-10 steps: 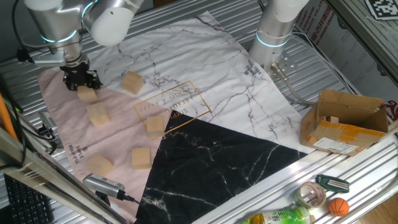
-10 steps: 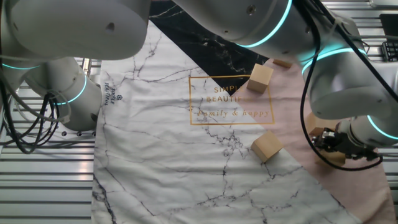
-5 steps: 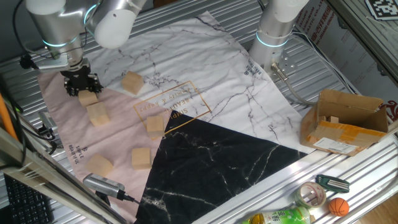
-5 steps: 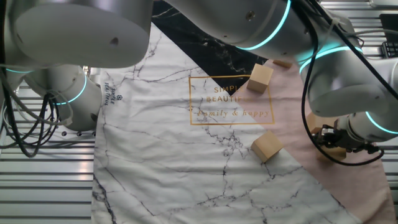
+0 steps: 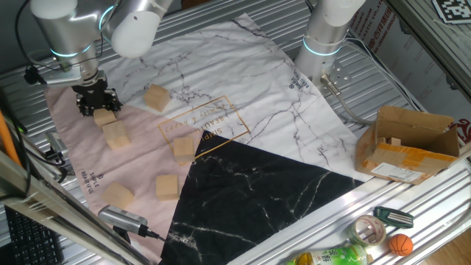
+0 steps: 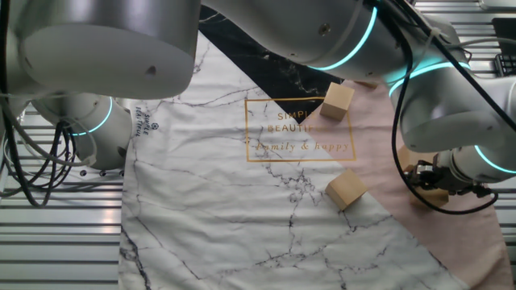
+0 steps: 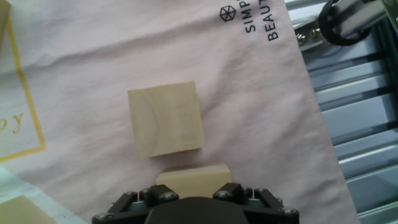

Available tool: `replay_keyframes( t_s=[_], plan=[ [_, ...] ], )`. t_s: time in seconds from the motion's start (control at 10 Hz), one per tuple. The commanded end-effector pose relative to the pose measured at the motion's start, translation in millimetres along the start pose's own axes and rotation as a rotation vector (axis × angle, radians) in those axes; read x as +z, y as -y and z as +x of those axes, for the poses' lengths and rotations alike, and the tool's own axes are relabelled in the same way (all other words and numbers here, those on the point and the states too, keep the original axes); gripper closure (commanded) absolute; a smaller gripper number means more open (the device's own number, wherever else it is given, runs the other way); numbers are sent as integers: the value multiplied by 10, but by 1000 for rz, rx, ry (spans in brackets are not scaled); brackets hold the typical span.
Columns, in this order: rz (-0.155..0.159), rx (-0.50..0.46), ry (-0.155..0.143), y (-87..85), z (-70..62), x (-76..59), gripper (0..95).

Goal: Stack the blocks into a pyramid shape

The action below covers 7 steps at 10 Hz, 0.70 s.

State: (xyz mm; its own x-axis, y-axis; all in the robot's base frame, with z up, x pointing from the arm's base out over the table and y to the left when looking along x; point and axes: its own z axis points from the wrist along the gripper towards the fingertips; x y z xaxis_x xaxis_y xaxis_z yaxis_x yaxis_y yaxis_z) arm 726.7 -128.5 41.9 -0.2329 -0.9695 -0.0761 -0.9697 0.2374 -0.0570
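Observation:
My gripper [image 5: 98,105] stands at the far left of the pink cloth, shut on a tan wooden block [image 5: 105,116]. In the hand view this held block [image 7: 191,174] shows between the fingers of my gripper [image 7: 193,188]. A narrow gap separates it from a second block [image 7: 165,118] lying just ahead on the cloth [image 5: 115,135]. Other blocks lie loose: one on the white marble cloth [image 5: 156,98], one by the gold frame print [image 5: 183,149], two near the front [image 5: 167,187] [image 5: 118,195]. The other fixed view shows my gripper [image 6: 439,181] at the right and two loose blocks [image 6: 339,101] [image 6: 347,189].
A second arm's white base [image 5: 324,37] stands at the back. An open cardboard box [image 5: 408,143] sits at the right. A tape roll [image 5: 368,230], an orange ball [image 5: 399,244] and a bottle [image 5: 327,258] lie on the front rail. A cabled metal tool [image 5: 125,219] lies front left.
From one second ago to half a second ago my gripper shifted slightly with its block, closer to the block beside it. Since then nothing has moved.

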Motion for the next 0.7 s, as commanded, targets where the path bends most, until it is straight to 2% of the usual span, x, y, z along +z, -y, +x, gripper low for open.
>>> replay_keyframes(
  t_s=[0.1,0.7],
  plan=[
    [-3,3,-1,-9,-8,-3,950],
    [-18,-18,1,-65,-73,41,950]
  ],
)
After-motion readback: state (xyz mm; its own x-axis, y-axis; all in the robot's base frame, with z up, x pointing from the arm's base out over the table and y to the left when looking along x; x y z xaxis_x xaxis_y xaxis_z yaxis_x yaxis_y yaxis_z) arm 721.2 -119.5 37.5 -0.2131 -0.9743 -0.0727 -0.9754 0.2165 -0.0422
